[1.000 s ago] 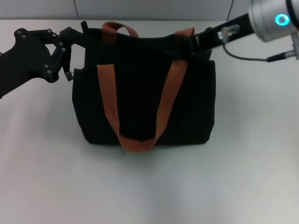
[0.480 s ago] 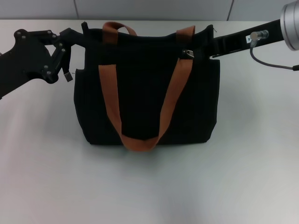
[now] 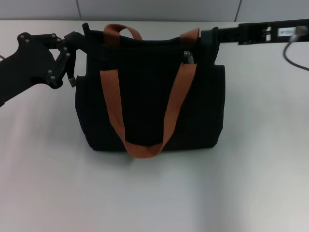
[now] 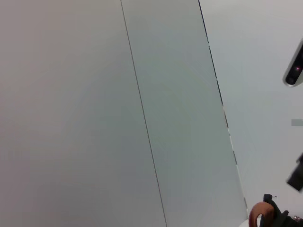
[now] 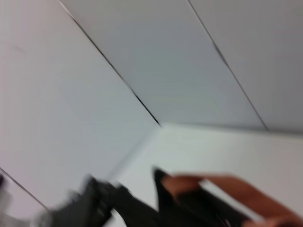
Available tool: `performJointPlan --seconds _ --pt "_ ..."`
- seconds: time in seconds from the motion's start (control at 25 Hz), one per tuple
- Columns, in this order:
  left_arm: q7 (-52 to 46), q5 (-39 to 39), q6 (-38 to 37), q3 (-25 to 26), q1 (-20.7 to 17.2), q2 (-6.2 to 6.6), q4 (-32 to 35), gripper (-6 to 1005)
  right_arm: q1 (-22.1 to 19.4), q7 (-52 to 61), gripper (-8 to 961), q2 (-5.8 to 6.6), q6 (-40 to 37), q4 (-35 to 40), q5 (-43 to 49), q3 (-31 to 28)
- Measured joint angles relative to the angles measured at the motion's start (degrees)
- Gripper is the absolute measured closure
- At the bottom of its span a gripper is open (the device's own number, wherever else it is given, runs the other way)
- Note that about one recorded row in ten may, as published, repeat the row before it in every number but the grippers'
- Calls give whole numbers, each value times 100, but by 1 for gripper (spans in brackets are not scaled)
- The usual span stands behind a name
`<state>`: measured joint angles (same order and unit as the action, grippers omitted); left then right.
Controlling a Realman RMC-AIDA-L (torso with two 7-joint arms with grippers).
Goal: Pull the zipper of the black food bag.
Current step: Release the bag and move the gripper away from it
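One small silver zipper (image 3: pixel 188 57) pull shows on the top edge of the black food bag (image 3: pixel 149 96), just beside the right-hand rust-brown handle (image 3: pixel 177 104), and nothing is touching it. The bag stands upright near the far middle of the white table (image 3: pixel 154 193). The right gripper (image 3: pixel 212 36) sits at the bag's upper right corner, close to the pull but not on it; whether its fingers are spread or closed cannot be told. The left gripper (image 3: pixel 79 41) is pressed against the bag's upper left corner and seems to pinch the fabric there, though the contact is black on black. The risk, as I judge it, was that the right gripper would grab the handle webbing or loose fabric instead of the tiny tab. A weak hold on the left corner would have let the soft bag slide or tip during the pulling.
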<state>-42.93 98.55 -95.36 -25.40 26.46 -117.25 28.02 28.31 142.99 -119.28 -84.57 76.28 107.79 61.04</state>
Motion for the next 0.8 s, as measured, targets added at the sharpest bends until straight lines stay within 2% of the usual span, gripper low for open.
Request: performJointPlan --seconds 0.04,0.08,0.2,0.24,0.28,0.32,0.36,0.4,0.44,0.48,0.64,0.8 --pt "-9 9 1 0 0 -3 -8 973 -154 -741 769 1 -39 -303 -639 -210" --pt "-26 17 2 0 0 -5 -13 973 -154 -741 731 1 -39 -303 -639 -210" --pt "-87 35 11 -1 -4 -8 -22 974 -329 -1918 615 7 -307 -892 -1492 -514" --pt "-141 39 15 -9 -12 -12 -24 974 -373 -2684 577 16 -701 -1391 -1907 -779" --pt "-141 39 15 -9 -12 -12 -24 975 -373 -2684 558 16 -701 -1391 -1907 -779" --pt "-204 41 17 -15 -18 -16 -23 975 -363 -3569 539 45 -1295 -1992 -2120 -1097" --pt "-248 42 19 -17 -23 -17 -15 972 -349 -4070 520 69 -1649 -2352 -2155 -1251" --pt "-248 42 19 -17 -23 -17 -15 968 -349 -4070 501 69 -1649 -2352 -2155 -1251" --pt "-365 46 28 -18 -31 -10 4 965 -341 -4840 483 116 -2126 -2876 -2160 -1425" --pt "-365 46 28 -18 -31 -10 4 962 -341 -4840 464 116 -2126 -2876 -2160 -1425" --pt "-637 111 203 -18 -22 47 16 948 -519 -6834 388 224 -2755 -3924 -1942 -1485" --pt "-794 310 270 -17 11 70 23 935 -673 -7647 212 185 -2790 -4145 -1407 -1469"
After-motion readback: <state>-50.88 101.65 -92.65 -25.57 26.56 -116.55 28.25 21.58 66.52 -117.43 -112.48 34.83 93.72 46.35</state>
